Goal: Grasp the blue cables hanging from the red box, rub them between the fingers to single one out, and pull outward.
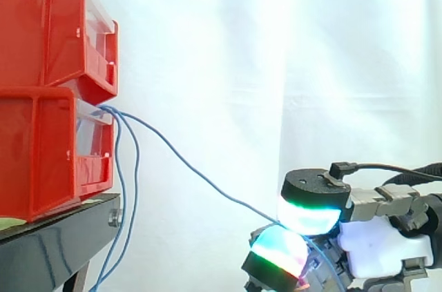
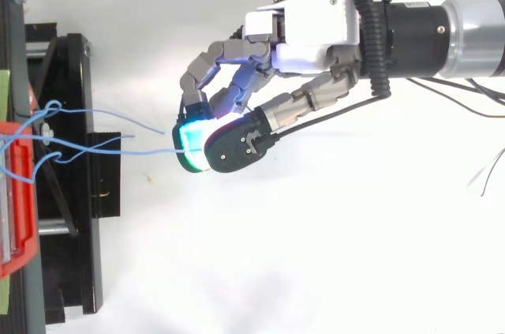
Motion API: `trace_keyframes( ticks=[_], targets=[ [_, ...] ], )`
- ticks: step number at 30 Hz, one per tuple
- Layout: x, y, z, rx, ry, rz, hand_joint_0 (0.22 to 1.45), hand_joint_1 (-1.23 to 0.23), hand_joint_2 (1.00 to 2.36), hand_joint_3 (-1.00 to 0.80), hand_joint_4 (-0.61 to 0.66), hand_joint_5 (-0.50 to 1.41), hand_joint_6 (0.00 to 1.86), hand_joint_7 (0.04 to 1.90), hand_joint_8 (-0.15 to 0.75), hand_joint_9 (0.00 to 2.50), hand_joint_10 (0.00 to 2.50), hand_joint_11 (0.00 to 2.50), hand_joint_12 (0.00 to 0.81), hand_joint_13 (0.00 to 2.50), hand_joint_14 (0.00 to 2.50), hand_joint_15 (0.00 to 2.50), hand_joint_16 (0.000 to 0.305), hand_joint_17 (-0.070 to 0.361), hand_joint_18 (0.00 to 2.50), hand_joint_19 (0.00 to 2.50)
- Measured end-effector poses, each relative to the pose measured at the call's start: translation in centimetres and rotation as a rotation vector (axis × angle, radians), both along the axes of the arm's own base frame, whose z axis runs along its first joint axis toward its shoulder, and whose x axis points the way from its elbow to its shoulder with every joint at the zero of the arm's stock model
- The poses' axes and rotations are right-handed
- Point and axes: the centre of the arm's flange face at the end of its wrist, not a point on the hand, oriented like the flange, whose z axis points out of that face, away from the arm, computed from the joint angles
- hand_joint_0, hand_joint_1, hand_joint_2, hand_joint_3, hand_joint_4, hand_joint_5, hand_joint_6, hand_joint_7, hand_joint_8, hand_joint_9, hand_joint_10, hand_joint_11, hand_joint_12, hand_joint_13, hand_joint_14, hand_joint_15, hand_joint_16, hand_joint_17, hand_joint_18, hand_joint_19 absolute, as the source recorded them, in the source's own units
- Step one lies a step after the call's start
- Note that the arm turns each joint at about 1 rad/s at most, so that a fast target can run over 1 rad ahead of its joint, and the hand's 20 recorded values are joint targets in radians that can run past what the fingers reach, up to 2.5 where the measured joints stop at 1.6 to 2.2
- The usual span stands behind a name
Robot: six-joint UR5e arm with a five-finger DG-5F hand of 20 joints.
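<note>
Between glowing pads, hand pinches one thin blue cable stretched from red box.

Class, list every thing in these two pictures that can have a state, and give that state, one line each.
hand: shut on the pinched blue cable
pinched blue cable: drawn out from the bins to the hand, slightly curved
other blue cables: hanging loose past the black stand
red bins: stacked two high on the black stand
</note>
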Motion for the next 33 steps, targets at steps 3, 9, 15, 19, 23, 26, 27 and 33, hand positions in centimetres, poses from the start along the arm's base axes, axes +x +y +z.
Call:
trace_keyframes(
  ticks=[3, 9, 15, 19, 23, 26, 27, 33],
  targets=[
    [0.0, 0.01, -0.02, 0.0, 0.0, 0.0, 0.61, -0.8, 1.0, 0.08, -0.12, -0.11, 0.92, 1.08, 0.34, 0.97, 0.01, 0.41, 0.418, 0.67, 0.01, 0.27, 0.058, 0.131, 0.69, 0.34],
    [0.01, 0.03, -0.05, 0.0, 0.0, 0.0, 0.61, -0.8, 1.0, 0.09, -0.12, -0.11, 0.92, 1.09, 0.343, 0.97, 0.01, 0.42, 0.418, 0.68, 0.01, 0.27, 0.058, 0.131, 0.69, 0.34],
    [0.01, 0.03, -0.01, 0.0, -0.001, 0.0, 0.61, -0.8, 1.01, 0.08, -0.1, -0.11, 0.92, 1.09, 0.345, 0.98, 0.01, 0.42, 0.419, 0.68, 0.01, 0.27, 0.058, 0.131, 0.69, 0.35],
    [0.01, 0.03, -0.06, 0.0, 0.0, 0.0, 0.6, -0.79, 1.03, 0.08, -0.1, -0.11, 0.92, 1.09, 0.342, 0.98, 0.01, 0.42, 0.421, 0.69, 0.01, 0.28, 0.059, 0.132, 0.7, 0.35],
    [0.01, -0.01, -0.06, 0.0, 0.0, 0.0, 0.6, -0.79, 1.03, 0.08, -0.09, -0.11, 0.92, 1.09, 0.342, 0.98, 0.01, 0.42, 0.421, 0.69, 0.01, 0.28, 0.059, 0.132, 0.7, 0.35],
    [0.01, -0.01, -0.04, 0.0, -0.001, 0.0, 0.6, -0.79, 1.02, 0.08, -0.09, -0.11, 0.92, 1.09, 0.343, 0.98, 0.01, 0.42, 0.421, 0.69, 0.01, 0.28, 0.059, 0.132, 0.7, 0.35],
    [0.01, 0.01, -0.03, 0.0, -0.001, 0.0, 0.6, -0.79, 1.02, 0.08, -0.09, -0.11, 0.92, 1.09, 0.343, 0.98, 0.01, 0.42, 0.422, 0.69, 0.01, 0.28, 0.058, 0.131, 0.7, 0.35],
    [0.01, 0.02, -0.03, 0.0, -0.001, 0.0, 0.6, -0.79, 1.03, 0.07, -0.09, -0.11, 0.92, 1.1, 0.344, 0.98, 0.01, 0.42, 0.421, 0.7, 0.01, 0.29, 0.059, 0.132, 0.71, 0.34]
  ],
)
